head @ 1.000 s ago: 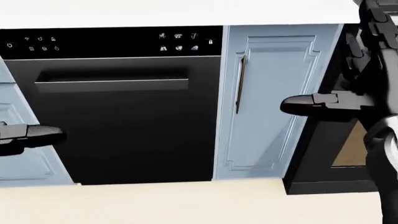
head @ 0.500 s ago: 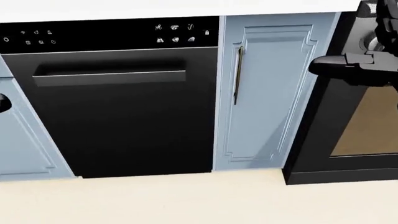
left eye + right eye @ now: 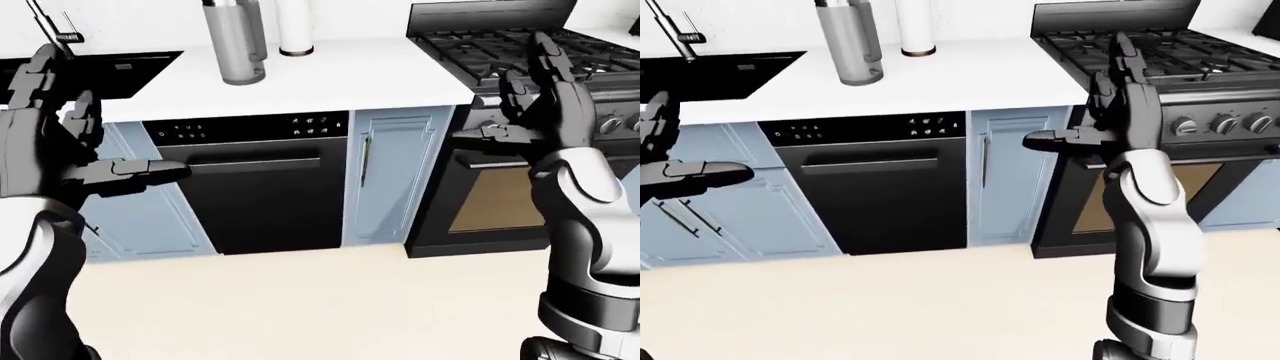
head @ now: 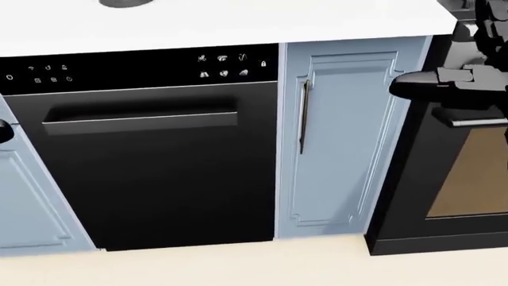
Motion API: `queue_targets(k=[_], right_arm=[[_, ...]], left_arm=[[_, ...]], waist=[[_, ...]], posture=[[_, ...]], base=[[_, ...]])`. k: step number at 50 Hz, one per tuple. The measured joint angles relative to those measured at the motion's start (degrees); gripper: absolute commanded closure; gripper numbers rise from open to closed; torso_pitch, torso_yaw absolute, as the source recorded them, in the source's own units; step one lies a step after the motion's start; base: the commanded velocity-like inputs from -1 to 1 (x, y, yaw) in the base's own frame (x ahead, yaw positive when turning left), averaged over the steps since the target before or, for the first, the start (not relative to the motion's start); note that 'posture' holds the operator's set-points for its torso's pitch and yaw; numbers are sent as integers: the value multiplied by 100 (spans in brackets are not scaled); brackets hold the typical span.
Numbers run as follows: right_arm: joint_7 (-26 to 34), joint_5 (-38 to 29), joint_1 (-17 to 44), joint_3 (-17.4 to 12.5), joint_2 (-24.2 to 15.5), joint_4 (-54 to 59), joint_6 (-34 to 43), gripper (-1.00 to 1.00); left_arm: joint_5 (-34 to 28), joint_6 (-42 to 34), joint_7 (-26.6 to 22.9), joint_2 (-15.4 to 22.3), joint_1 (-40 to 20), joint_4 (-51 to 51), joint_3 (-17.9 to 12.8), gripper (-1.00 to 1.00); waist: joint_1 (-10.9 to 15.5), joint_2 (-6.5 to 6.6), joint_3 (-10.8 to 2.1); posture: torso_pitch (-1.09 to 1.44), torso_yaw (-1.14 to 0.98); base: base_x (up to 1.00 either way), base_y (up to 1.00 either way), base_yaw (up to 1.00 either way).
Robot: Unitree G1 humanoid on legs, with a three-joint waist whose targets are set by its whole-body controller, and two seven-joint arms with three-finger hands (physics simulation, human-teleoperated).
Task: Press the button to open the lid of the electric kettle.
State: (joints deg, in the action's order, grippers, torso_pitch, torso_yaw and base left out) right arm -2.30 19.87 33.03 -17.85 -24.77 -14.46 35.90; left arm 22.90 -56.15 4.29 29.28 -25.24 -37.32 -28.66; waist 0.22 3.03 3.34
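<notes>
Steel kettle (image 3: pixel 234 41), upright on counter (image 3: pixel 370 71), up and between both raised hands, left hand (image 3: pixel 55 124) nearer; fingers spread, empty.

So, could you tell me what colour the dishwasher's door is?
Black, clearest in the head view: dishwasher door.

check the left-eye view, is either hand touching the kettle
No, the kettle stands on the counter while the left hand and right hand hang apart from it.

head view: near, facing down at dishwasher (image 4: pixel 150 155) | eye views: wider, share dishwasher, counter (image 3: pixel 350 71)
</notes>
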Motion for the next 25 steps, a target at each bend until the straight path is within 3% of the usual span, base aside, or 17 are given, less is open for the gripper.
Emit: queue_targets(k=[2,4,7,9,12,14,20,25], right_arm=[[32,24,1,47,7,20,23,-100],[42,30,27,35,-2,20,29,-100],[32,21,54,-13,-14,-38,-1,-100],[22,24,79,-29,-25,-71,-11,-100],[-10,11,-14,-107,-32,-12,7,-100],[-41,-4,-52,-127,-31,53,87,-100],[-67,63,51,-124,-62,-101,122,-100],[-123,100,59,-170,-73,-62,173,-100]], left_arm=[[-20,-34,30,11,-17,31,-6,-100],[-22,-14,41,29,-56,0,7,-100],[-4,40,33,37,-64,-60,7,-100],[6,45,32,48,-78,-58,-2,-100],[49,-1,14,-44,-19,-31,116,-100],[95,-64,-13,-34,-12,-3,156,-100],[105,-31,43,31,-90,-104,34,-100],[147,33,42,54,-115,-105,51,-100]], waist=[[18,20,-63],[32,-61,-99],[92,-265,-76],[123,-476,-87],[-3,-493,35],[-60,-534,9],[-64,-349,-60],[-135,40,-130]], posture=[[0,0],[0,0],[0,0],[0,0],[0,0],[0,0],[0,0],[0,0]], base=[[31,0,0],[32,0,0],[31,2,0],[32,4,0],[31,6,0],[32,9,0],[30,26,0],[23,33,0]])
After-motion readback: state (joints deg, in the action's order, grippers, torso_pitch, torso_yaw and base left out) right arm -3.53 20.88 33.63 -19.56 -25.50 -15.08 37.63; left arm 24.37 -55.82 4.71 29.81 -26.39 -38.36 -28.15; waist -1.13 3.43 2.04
